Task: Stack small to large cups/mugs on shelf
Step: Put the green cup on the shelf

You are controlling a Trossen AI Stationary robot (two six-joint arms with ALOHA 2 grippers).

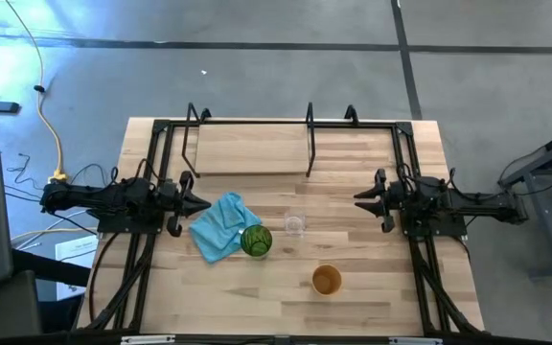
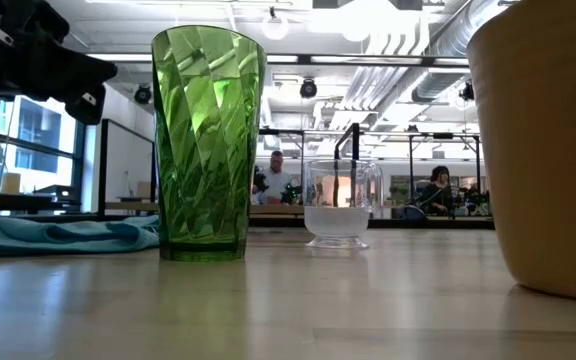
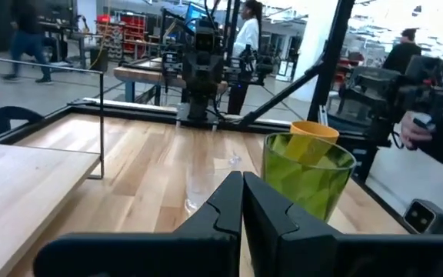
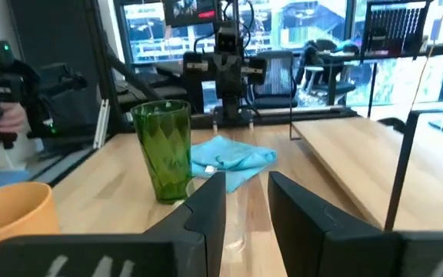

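We count 3 cups on the desk, none yet on the shelf, which lies at the far edge with its black wire posts upright. The green tumbler is tall, faceted and translucent; we judge it light, rigid plastic, top-heavy and slick, best pinched across the rim or low on the wall. It stands just beside the light blue cloth. The clear glass cup is small, thick-based and footed; we take it as the most fragile and slippery, so a gentle hold across its rim seems wise. The orange cup is medium, matte and opaque, probably stiff and easy to hold; it stands nearest the front edge, apart from the other 2. The left tool rests at the cloth's left with fingers pressed together, holding nothing. The right tool sits right of the glass cup, fingers parted around empty air, the glass cup in line ahead of it.
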